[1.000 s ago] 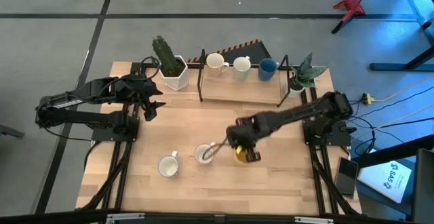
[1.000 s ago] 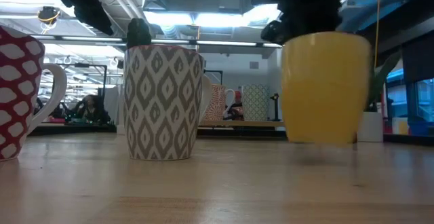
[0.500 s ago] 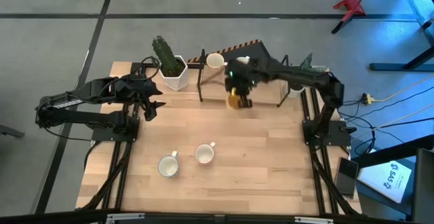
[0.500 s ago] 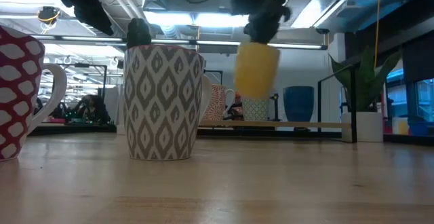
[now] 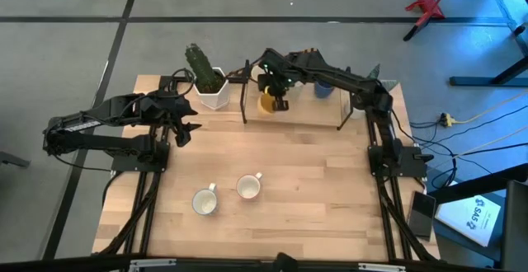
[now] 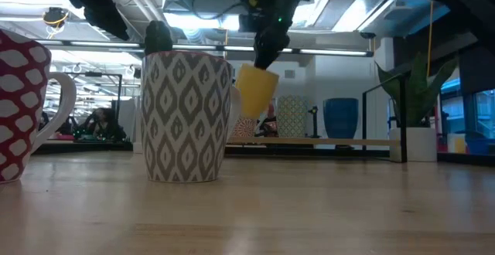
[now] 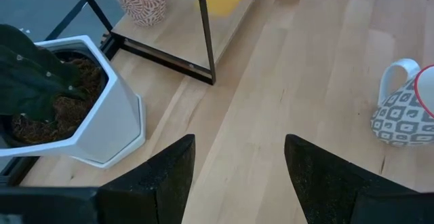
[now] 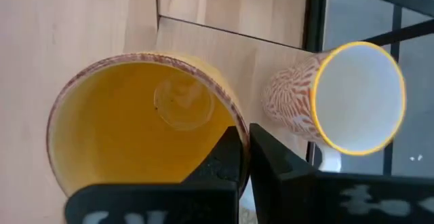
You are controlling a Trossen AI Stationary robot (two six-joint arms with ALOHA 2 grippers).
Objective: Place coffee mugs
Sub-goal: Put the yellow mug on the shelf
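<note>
My right gripper [image 5: 277, 96] reaches to the far shelf [image 5: 297, 111] and is shut on a yellow-orange mug [image 5: 266, 102], which hangs tilted above the table in the low view [image 6: 255, 91]. A white mug with a red pattern [image 8: 339, 102] stands on the shelf close beside it, and a dark blue mug [image 5: 323, 85] stands farther right. Two patterned mugs [image 5: 205, 201] [image 5: 248, 187] stand upright on the near part of the table. My left gripper [image 5: 186, 128] is open and waits above the table's left side, near the cactus pot. My right gripper holds the yellow-orange mug by its rim [image 8: 234, 125], with one finger [image 8: 224, 159] inside the cup and the other [image 8: 274, 166] outside its wall. The fingers come from above, pointing down. The mug is lifted clear and hangs tilted below them [image 6: 255, 91].
A white hexagonal cactus pot [image 5: 211, 88] stands at the shelf's left end and a small spiky plant [image 5: 368, 89] at its right. Black shelf frame posts [image 5: 244, 99] rise beside the held mug. Bare wood lies between the shelf and the two near mugs.
My right gripper has carried the yellow-orange mug up from the middle of the table, beside the near mugs, toward the far edge, then leftward along the shelf front. The mug was upright and now hangs tilted. The two near mugs have stayed put.
</note>
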